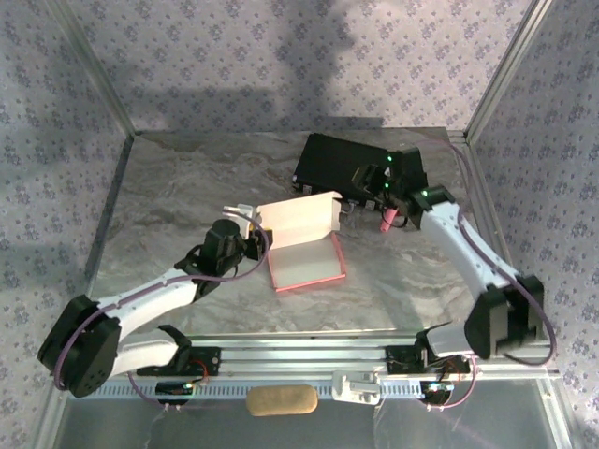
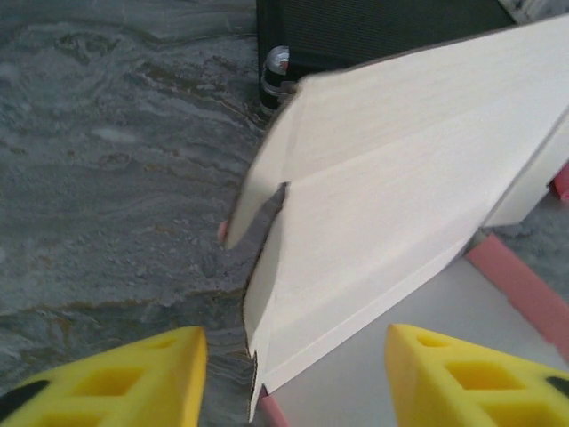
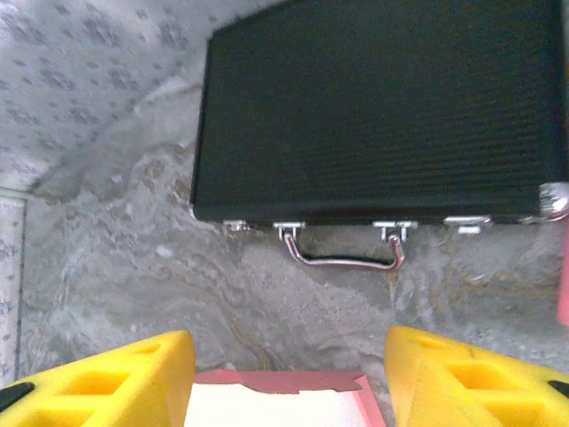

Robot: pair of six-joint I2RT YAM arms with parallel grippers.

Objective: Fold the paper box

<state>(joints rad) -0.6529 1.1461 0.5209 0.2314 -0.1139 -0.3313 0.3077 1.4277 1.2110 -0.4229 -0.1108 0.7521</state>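
- Centrally on the grey marbled table (image 1: 178, 196) lies the paper box (image 1: 307, 264). Its salmon-pink tray is flat on the surface, and its paler lid panel stands upright along the tray's far edge.
- Behind the box, toward the far right, sits a black case (image 1: 346, 159). Its metal handle (image 3: 343, 256) and latches face the box, and the two are near each other but apart.
- The left gripper (image 1: 247, 228) is just beside the box's left end, close to the left corner of the upright lid.
- In the left wrist view its yellow fingers (image 2: 133, 378) stand well apart. The lid's pale end flap and the tray's left edge lie in the gap between them. Neither finger can be seen touching the card, so nothing is clamped.
- The right gripper (image 1: 365, 192) hovers between the box's far right corner and the case, pointing toward the case.
- In the right wrist view its jaws are also spread. The pink rim and pale inside of the box show low in the gap, and nothing is held.
- A small pink stick (image 1: 385, 223) lies on the table just below the right gripper, to the right of the box.
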